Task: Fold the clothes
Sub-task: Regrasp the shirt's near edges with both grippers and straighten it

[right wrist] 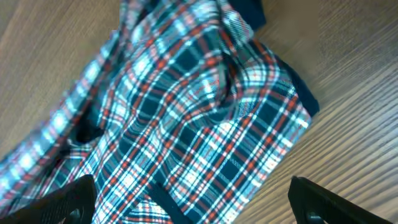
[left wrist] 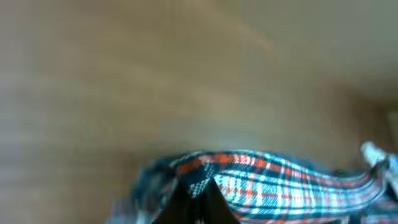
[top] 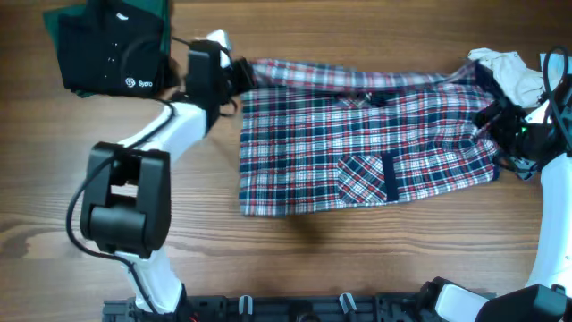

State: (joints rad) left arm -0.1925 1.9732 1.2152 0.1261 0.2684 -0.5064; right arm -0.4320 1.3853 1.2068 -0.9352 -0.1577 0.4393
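The clothes, a red, white and navy plaid shirt (top: 357, 143), lie spread across the middle of the wooden table, with a navy-trimmed patch pocket (top: 366, 174) facing up. My left gripper (top: 239, 76) is at the shirt's far left corner. In the left wrist view the left gripper (left wrist: 202, 188) is shut on a raised fold of the plaid shirt (left wrist: 280, 180). My right gripper (top: 500, 121) hovers at the shirt's right edge. In the right wrist view the right gripper (right wrist: 193, 205) stands wide open over the plaid shirt (right wrist: 186, 112), holding nothing.
A black garment with a small white logo (top: 112, 49) lies at the far left corner, close behind my left arm. A small off-white cloth (top: 505, 67) sits at the far right, beside the shirt's right end. Bare wood (top: 357, 259) runs along the front.
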